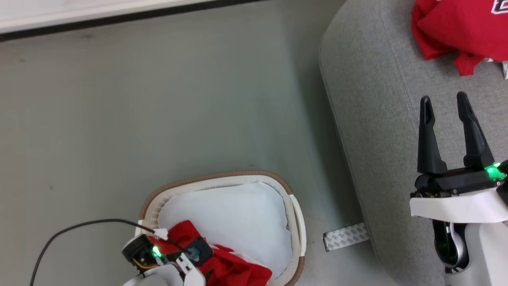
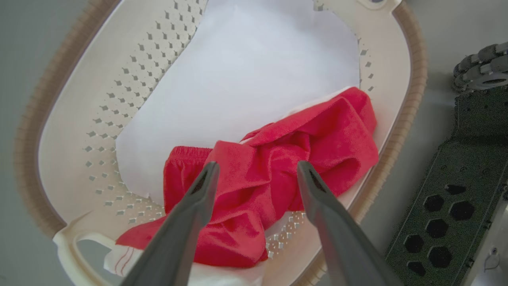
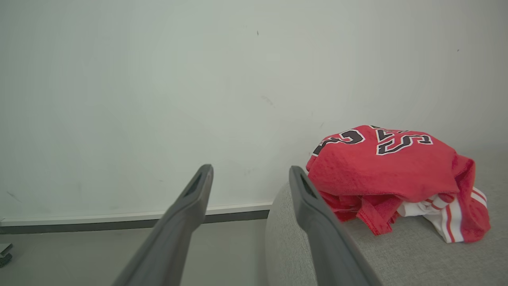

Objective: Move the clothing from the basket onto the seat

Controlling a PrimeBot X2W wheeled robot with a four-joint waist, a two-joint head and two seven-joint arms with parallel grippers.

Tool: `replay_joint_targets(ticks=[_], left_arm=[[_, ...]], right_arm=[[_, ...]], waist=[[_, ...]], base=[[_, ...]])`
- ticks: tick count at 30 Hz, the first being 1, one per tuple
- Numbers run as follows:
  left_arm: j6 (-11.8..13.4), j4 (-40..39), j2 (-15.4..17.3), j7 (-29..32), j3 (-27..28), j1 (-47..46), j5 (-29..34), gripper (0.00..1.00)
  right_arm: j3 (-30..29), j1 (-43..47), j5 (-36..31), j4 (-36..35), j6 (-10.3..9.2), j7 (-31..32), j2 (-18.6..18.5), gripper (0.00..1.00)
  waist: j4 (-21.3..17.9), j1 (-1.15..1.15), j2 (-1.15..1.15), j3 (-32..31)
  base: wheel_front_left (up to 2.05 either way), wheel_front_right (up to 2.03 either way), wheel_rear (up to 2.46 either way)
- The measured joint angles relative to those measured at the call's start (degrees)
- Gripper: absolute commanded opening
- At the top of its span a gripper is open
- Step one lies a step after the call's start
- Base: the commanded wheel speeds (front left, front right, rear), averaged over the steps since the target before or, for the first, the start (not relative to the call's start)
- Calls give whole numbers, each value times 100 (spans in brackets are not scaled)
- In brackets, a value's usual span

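One piece of the red clothing (image 2: 278,171) lies crumpled in the basket (image 2: 412,99), at the end nearest the robot, on a flat white sheet (image 2: 246,79) that covers the basket's bottom; a corner of white fabric with thin red stripes shows beneath it by the near handle. The left hand (image 2: 258,167) hangs directly over this heap, its two dark fingers spread wide to either side of the folds, released and grasping nothing; whether the fingertips touch the cloth cannot be told. A second red garment (image 3: 389,174), with black numerals outlined in white and white-and-red striped trim, lies bunched on the seat (image 3: 397,258), near its rounded edge. The right hand (image 1: 443,98) hovers above the seat, fingers apart and empty, well short of that garment. The basket stands on the grey-green floor (image 1: 158,99), near the seat's side but apart from it; a small patterned strip (image 1: 345,236) lies on the floor between the two, against the seat's base. A black cable (image 1: 79,228) curves away from the left wrist; the robot's dark perforated base plate (image 2: 456,190) sits just beside the basket; a pale wall (image 3: 158,79) with a white baseboard rises beyond the seat.
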Motion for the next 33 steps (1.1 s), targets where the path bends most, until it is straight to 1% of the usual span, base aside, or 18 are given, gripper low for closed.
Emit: replay_joint_targets(ticks=[6, 8, 13, 23, 24, 25, 26, 29, 33], left_arm=[[0, 409, -8, 207, -904, -342, -5, 100], [0, 514, 9, 238, -1045, -438, -9, 100], [0, 780, 48, 336, -1199, -657, -8, 100], [0, 1124, 8, 361, -1269, -920, 300, 100], [0, 1136, -5, 359, -1269, -936, 286, 96], [0, 1144, -23, 361, -1269, -945, 238, 45], [0, 1144, -33, 389, -1271, -947, 257, 0], [0, 1137, -35, 446, -1274, -946, 263, 0], [0, 1093, -24, 376, -1276, -967, 185, 0]], right_arm=[[26, -186, -9, -155, 0, 0, -1, 100], [36, -210, -5, -199, 0, 0, -1, 100], [23, -213, 62, -315, 0, 0, -2, 100], [16, -215, 202, -417, 0, 0, -2, 100], [16, -215, 208, -423, 0, 0, -2, 100], [16, -215, 221, -428, 0, 0, -2, 100], [20, -215, 230, -430, 0, 0, -2, 100], [38, -215, 245, -424, 0, 0, -2, 100], [26, -217, 244, -383, 0, 0, -2, 100]], waist=[[-83, 0, 0, 366], [-121, 0, 0, 499], [-238, -1, 0, 819], [-487, -1, 0, 1323], [-508, -1, 0, 1355], [-526, -1, 0, 1385], [-544, -1, 0, 1409], [-578, -1, 0, 1432], [-548, 0, 0, 1364]], base=[[0, 0, 0], [0, 0, 0], [0, 0, 0], [0, 0, 0], [0, 0, 0], [0, 0, 0], [0, 0, 0], [0, 0, 0], [0, 0, 0]])
